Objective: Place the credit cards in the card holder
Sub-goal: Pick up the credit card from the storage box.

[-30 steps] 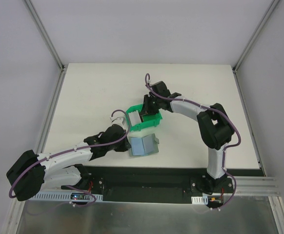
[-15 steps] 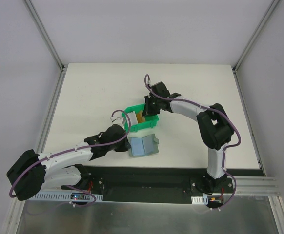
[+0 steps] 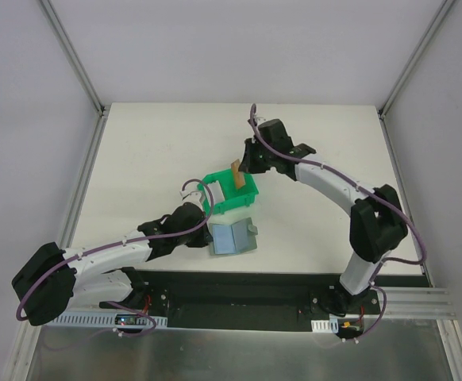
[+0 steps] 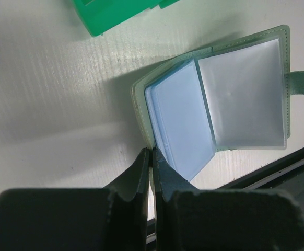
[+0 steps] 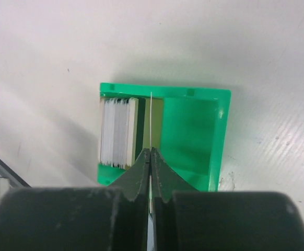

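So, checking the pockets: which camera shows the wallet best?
Left wrist: the wallet lies open, its clear pockets filling the frame. The top view shows it small and far off; the right wrist view misses it.

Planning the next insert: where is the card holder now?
In the top view the card holder lies open near the front edge of the table, in front of the green bin, its left edge pinched by the left gripper.

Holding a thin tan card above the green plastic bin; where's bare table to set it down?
Bare white table runs left of the green plastic bin to the rail, behind it to the far edge, and right of the right arm. Crowded: bin, open grey-green card holder and left gripper near centre.
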`<state>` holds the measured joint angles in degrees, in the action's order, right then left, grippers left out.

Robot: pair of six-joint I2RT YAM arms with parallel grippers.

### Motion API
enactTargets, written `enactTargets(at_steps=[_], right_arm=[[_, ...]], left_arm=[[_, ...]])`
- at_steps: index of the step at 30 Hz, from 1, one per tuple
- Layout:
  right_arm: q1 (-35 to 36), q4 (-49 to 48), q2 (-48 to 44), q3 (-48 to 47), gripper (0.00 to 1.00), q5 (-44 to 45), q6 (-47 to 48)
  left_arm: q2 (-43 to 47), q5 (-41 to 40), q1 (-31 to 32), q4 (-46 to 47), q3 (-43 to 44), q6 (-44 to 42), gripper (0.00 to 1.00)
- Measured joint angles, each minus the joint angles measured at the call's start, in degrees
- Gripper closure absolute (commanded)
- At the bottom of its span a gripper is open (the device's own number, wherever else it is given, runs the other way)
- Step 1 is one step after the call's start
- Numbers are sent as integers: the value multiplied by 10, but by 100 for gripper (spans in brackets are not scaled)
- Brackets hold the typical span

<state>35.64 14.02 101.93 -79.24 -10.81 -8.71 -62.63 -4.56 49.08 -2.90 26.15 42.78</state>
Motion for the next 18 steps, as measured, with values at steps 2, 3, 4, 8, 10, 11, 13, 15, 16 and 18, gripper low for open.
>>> enactTargets(at_steps=[2, 3, 4, 8, 10, 11, 13, 15, 16, 18], right_arm=[[-5, -2, -28, 3, 100, 0, 2], [-7, -2, -41, 7, 100, 0, 2], [-9, -3, -54, 12, 100, -1, 2], [-13, -4, -99, 44, 100, -11, -1], [-13, -10, -127, 74, 100, -23, -12], [-13, -18, -143, 93, 100, -33, -20], [-10, -32, -176, 136, 100, -49, -39], [-1, -50, -215, 188, 100, -62, -63], [6, -57, -228, 207, 100, -67, -73], [30, -86, -257, 259, 100, -77, -101]], left_arm=[[0, 0, 0, 0, 0, 0, 100], [0, 0, 0, 0, 0, -1, 100], [0, 0, 0, 1, 0, -1, 100], [0, 0, 0, 1, 0, -4, 100], [0, 0, 0, 2, -1, -5, 100], [1, 0, 0, 4, -2, -5, 100], [2, 0, 0, 7, -6, -5, 100], [2, 1, 0, 9, -9, -5, 100], [2, 1, 0, 10, -10, -5, 100], [2, 1, 0, 11, -14, -5, 100]])
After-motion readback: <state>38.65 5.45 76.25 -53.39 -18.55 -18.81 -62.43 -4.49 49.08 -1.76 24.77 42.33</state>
